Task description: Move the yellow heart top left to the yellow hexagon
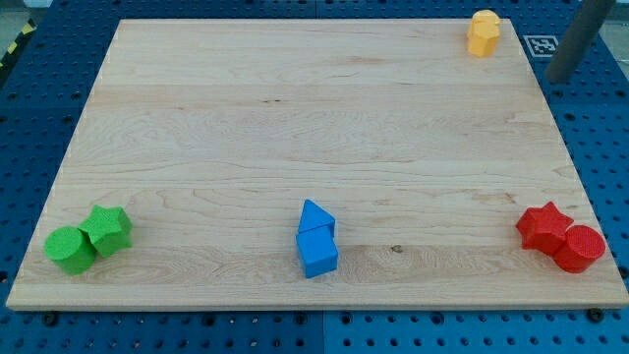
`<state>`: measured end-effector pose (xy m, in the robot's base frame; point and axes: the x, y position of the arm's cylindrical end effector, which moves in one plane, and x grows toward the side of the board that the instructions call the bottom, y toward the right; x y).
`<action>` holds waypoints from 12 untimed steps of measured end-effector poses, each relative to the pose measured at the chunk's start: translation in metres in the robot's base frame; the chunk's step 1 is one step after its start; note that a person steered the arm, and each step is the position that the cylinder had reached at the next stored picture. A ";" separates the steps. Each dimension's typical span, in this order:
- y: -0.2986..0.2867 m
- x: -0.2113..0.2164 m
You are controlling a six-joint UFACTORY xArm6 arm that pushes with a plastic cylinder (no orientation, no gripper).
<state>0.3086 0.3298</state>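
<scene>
Two yellow blocks touch each other near the board's top right corner. The upper one (pixel 486 19) looks like the heart. The lower one (pixel 481 41) looks like the hexagon, but their shapes are hard to make out. My dark rod comes down from the view's top right. My tip (pixel 557 80) is off the wooden board (pixel 295 118), over the blue pegboard, to the right of and slightly below the yellow pair, with a clear gap between them.
A green cylinder (pixel 70 250) and a green star (pixel 109 229) touch at the bottom left. A blue triangle (pixel 316 216) and a blue block (pixel 317 254) touch at the bottom middle. A red star (pixel 543 225) and a red cylinder (pixel 581 249) touch at the bottom right.
</scene>
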 end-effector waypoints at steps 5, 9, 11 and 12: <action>-0.042 -0.117; -0.059 -0.117; -0.061 -0.094; -0.062 -0.089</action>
<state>0.2191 0.2679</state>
